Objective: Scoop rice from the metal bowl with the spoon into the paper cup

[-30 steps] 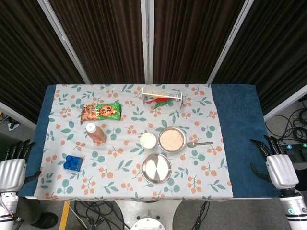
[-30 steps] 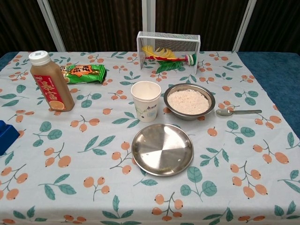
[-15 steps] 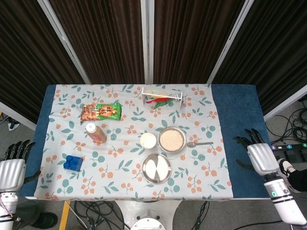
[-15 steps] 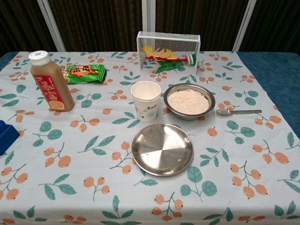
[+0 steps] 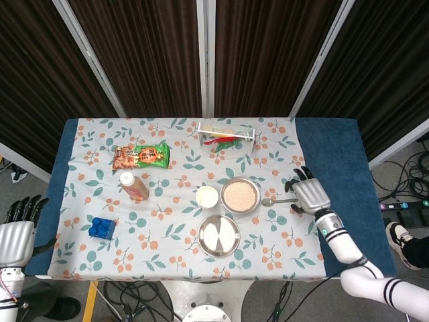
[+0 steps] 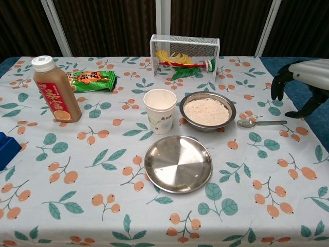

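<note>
Chest view: plate (image 6: 178,163) (before bowl (image 6: 207,111))

My right hand (image 5: 310,194) is out over the table's right side, palm down, fingers (image 6: 278,82) spread and curled slightly downward with nothing in them, the forearm running back toward the lower right corner of the head view. In the chest view I see that same hand (image 6: 303,77) coming in at the right edge, thumb hanging below the palm. My left hand (image 5: 16,233) sits off the table's left edge, fingers pointing up and apart, holding nothing.
</note>
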`<state>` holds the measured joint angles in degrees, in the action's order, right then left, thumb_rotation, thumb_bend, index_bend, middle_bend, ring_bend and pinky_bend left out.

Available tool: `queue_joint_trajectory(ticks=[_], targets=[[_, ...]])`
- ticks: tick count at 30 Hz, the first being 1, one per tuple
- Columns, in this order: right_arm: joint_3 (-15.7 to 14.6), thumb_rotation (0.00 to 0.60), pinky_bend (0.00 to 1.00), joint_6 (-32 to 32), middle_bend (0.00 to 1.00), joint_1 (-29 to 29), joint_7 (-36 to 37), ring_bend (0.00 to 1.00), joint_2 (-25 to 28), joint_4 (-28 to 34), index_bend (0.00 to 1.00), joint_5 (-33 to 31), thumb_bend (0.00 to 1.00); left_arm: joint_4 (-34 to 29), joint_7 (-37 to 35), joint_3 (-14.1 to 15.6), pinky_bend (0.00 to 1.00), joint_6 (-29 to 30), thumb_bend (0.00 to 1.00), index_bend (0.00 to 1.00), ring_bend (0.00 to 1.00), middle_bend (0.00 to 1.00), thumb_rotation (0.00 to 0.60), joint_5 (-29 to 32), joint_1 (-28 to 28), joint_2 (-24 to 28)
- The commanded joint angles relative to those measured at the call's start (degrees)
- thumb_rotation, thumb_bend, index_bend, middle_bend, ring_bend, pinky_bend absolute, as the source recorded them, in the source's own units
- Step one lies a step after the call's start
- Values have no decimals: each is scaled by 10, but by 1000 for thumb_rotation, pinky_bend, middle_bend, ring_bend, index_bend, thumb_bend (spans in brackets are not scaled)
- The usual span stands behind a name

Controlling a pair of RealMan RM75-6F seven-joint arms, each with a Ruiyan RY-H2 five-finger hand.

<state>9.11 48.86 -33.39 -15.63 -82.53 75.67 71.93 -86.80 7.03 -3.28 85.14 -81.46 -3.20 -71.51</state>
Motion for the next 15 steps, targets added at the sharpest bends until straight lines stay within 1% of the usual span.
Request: queue_joint_trajectory(ticks=[1,4,8,15], targets=[[-4,600,0,-16,425,-16,-17,102,-31,-33,444,-15,167,1,0,0,117,-2,52,215,107,207,600,1,-1,-1],[-8,600,0,-19,441,-22,-21,116,-48,-57,448,-19,198,2,0,-1,117,-1,52,221,107,207,600,1,-1,-2],[-13,600,19,-23,473,-24,-1,152,-64,-82,469,-17,244,3,-1,-1,117,-1,51,221,107,207,600,3,0,-4],[-25,600,22,-27,476,-29,14,154,-83,-114,473,-7,261,6,-4,0,117,0,52,221,107,207,600,3,1,-7]])
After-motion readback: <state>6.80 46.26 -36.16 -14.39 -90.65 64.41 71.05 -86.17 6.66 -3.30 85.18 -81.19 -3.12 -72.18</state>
